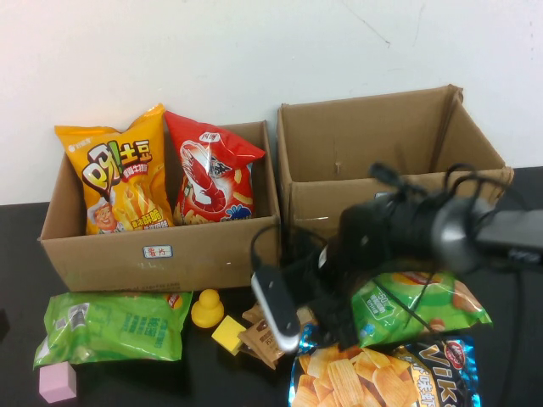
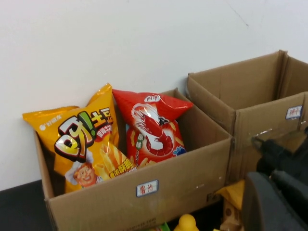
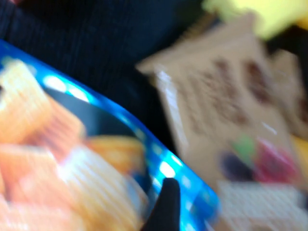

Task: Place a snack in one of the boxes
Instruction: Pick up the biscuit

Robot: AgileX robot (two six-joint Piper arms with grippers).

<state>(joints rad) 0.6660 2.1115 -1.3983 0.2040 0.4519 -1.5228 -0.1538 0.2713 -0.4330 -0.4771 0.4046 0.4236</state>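
Two cardboard boxes stand at the back. The left box [image 1: 161, 254] holds an orange fries bag [image 1: 119, 182] and a red shrimp-chip bag [image 1: 212, 174]; the left wrist view also shows this box [image 2: 144, 192]. The right box [image 1: 382, 161] looks empty. My right gripper [image 1: 327, 326] reaches in from the right and hangs low over a brown snack packet [image 1: 261, 339] and a blue chip bag [image 1: 390, 373]. The right wrist view shows the blue bag's edge [image 3: 72, 159] and the brown packet [image 3: 231, 120] close up. My left gripper shows only in the left wrist view.
A green bag [image 1: 114, 326] lies front left, another green bag [image 1: 424, 305] under the right arm. A yellow duck [image 1: 207, 308], a yellow cube [image 1: 227, 333] and a pink cube [image 1: 58, 383] sit on the black table.
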